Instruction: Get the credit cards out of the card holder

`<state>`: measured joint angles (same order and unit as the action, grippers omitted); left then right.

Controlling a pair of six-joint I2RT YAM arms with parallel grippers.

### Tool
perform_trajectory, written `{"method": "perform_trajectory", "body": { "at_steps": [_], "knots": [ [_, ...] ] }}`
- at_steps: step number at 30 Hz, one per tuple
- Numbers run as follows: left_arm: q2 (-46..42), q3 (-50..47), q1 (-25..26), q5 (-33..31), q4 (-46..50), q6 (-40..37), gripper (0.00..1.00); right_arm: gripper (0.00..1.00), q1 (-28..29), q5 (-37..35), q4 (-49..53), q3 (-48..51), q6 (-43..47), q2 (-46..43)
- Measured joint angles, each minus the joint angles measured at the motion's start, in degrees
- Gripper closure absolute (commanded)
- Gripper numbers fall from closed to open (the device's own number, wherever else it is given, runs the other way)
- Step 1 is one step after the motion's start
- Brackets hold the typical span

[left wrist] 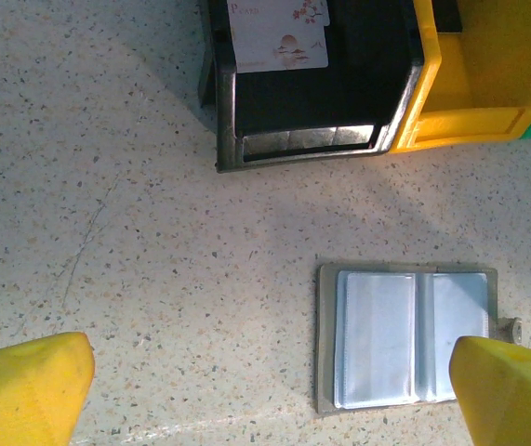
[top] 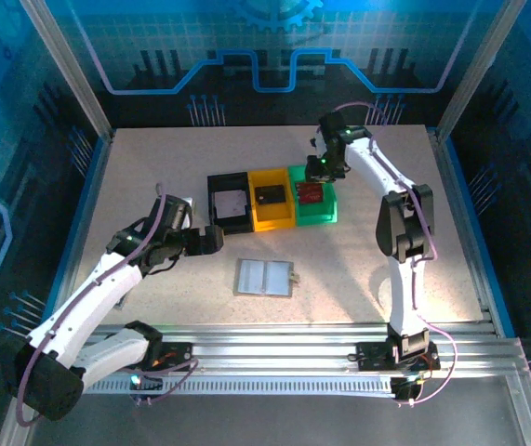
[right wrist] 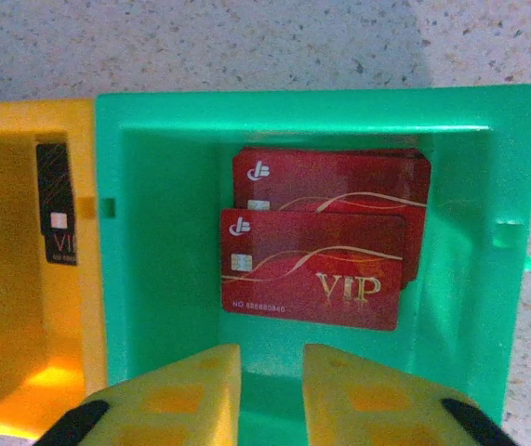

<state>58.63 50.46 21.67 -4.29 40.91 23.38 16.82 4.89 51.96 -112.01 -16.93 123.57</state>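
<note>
Left wrist view, nearest me: my left hand [left wrist: 270, 388] is spread wide and holds nothing above the worktop [left wrist: 153, 242]. Just beyond it the card holder [left wrist: 404, 339] lies open flat, and its silvery pockets look empty to me. It seems light and likely to slide. The credit cards [right wrist: 316, 274] look thin, stiff and slick, so I'd pinch a short edge. Farther off, the black bin [left wrist: 311, 149] holds a pale card [left wrist: 279, 37], the yellow bin [right wrist: 23, 130] a dark card [right wrist: 56, 204], and the green bin [right wrist: 293, 107] overlapping red ones. My right hand [right wrist: 272, 390] hangs above that bin, fingers slightly parted, empty.
</note>
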Motion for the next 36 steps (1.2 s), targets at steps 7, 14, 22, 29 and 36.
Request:
{"method": "perform_trajectory", "body": {
  "at_steps": [7, 14, 22, 29, 36],
  "knots": [
    [1.9, 0.8, -0.1, 0.3, 0.8, 0.0, 0.01, 0.69, 7.7, -1.0, -7.6, 19.1, -3.7, -19.8],
    [4.3, 1.1, 0.2, 3.2, 1.5, 0.0, 0.01, 0.68, 18.0, -1.3, -19.9, 44.5, -10.6, -36.1],
    [8.7, 3.6, 5.2, 5.8, 3.9, 0.3, 0.01, 0.71, 28.9, -2.4, -30.5, 63.1, -19.8, -38.5],
    [14.9, 5.8, 6.2, 10.9, 6.6, 1.4, 0.04, 0.73, 32.8, -3.5, -36.9, 65.9, -24.0, -36.6],
    [20.1, 6.1, 7.3, 16.7, 6.0, 5.7, 0.08, 0.76, 33.9, -4.3, -41.4, 67.2, -26.4, -33.5]
  ]
}}
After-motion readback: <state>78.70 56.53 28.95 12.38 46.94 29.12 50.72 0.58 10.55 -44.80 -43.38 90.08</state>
